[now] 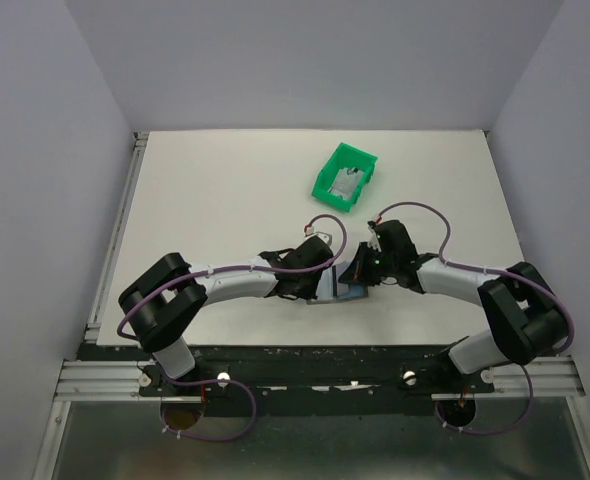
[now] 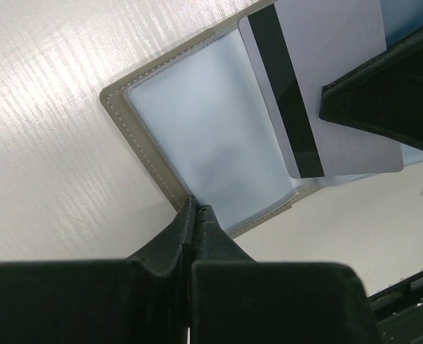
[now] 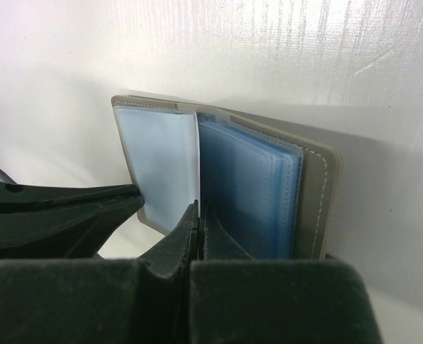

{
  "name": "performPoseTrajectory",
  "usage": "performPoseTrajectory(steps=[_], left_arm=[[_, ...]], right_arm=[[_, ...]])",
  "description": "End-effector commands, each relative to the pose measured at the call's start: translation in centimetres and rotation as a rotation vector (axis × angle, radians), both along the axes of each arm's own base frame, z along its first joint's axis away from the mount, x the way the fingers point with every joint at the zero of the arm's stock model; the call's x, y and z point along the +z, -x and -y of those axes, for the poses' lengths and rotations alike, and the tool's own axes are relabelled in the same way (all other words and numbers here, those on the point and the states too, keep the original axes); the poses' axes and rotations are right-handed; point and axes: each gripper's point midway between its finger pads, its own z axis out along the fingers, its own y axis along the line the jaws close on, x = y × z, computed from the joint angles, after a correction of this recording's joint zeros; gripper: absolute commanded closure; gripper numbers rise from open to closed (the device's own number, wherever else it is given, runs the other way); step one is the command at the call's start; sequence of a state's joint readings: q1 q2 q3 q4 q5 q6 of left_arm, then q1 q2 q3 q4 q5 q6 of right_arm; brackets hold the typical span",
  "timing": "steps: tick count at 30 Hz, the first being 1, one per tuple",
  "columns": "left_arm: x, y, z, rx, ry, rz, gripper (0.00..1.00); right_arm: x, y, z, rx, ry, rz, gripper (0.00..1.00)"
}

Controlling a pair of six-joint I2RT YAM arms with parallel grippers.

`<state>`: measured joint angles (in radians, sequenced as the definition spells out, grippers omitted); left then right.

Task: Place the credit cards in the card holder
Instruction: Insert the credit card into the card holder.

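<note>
Now right gripper (image 3: 198, 213), clamped on credit card (image 2: 333, 72), holding it at open card holder (image 2: 197, 122), not yet seated; left gripper (image 2: 197, 211), closed empty, pinning holder's edge; cards (image 1: 348, 183) seemingly waiting in green bin (image 1: 325, 186) beyond holder.

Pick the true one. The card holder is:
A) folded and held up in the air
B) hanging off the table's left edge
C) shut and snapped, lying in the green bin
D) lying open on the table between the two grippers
D: the card holder lies open on the table, its pale inside showing, with the left gripper at one side and the right gripper at the other. The green bin stands apart, farther back.
</note>
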<state>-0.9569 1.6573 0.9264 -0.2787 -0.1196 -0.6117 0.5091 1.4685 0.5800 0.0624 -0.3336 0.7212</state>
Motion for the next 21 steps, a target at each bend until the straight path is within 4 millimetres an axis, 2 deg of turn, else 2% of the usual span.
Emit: performPoseTrajectory(steps=[1, 14, 21], left_arm=[[0.2, -0.4, 0.4, 0.007, -0.002, 0.005, 1.00], [0.0, -0.3, 0.3, 0.004, -0.005, 0.003, 1.00], [-0.1, -0.3, 0.3, 0.009, -0.005, 0.002, 1.00]], right_arm=[[-1.1, 0.5, 0.0, 0.031, 0.006, -0.039, 1.00], [-1.9, 1.3, -1.1, 0.039, -0.082, -0.075, 1.00], [-2.3, 2.0, -0.6, 0.012, -0.074, -0.104, 1.00]])
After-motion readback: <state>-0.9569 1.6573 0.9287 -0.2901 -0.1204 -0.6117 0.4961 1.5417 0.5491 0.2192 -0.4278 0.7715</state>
